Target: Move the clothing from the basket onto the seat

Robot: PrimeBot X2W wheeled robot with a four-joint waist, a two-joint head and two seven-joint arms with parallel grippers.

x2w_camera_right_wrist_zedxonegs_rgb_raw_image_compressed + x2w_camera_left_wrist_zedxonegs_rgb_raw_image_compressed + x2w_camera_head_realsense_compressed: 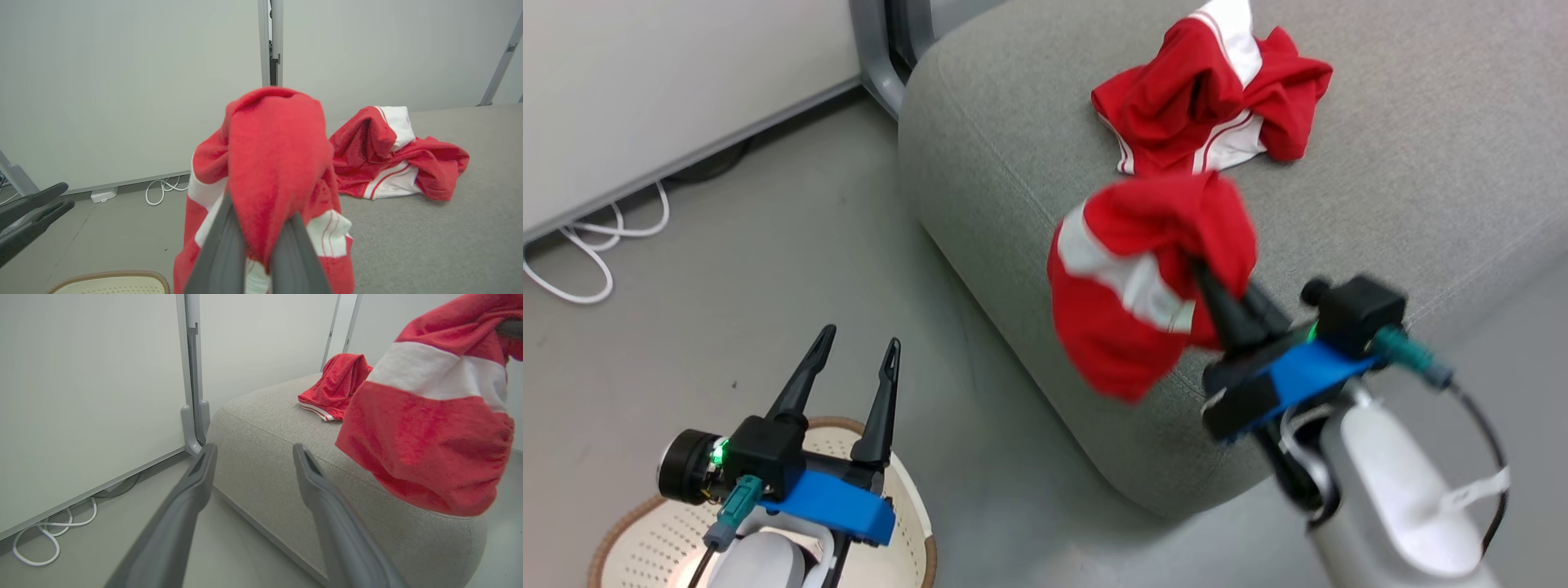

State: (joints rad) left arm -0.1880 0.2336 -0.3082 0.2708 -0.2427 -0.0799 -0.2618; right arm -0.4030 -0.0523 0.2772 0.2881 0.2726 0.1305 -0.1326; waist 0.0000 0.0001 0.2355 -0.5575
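The right hand (1205, 273), angled up over the front edge of the seat (1013, 180), pinches a red garment (1135, 286) dangling there; the other garment (1209, 90) lies crumpled on the seat. The left hand (862, 336) hovers wide apart, fingers up, above the basket (908, 523).

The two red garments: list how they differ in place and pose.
The held garment hangs from the right tool over the seat; the lying garment rests on it. The held garment bunches downward; the lying garment spreads crumpled. Both are red with white panels.
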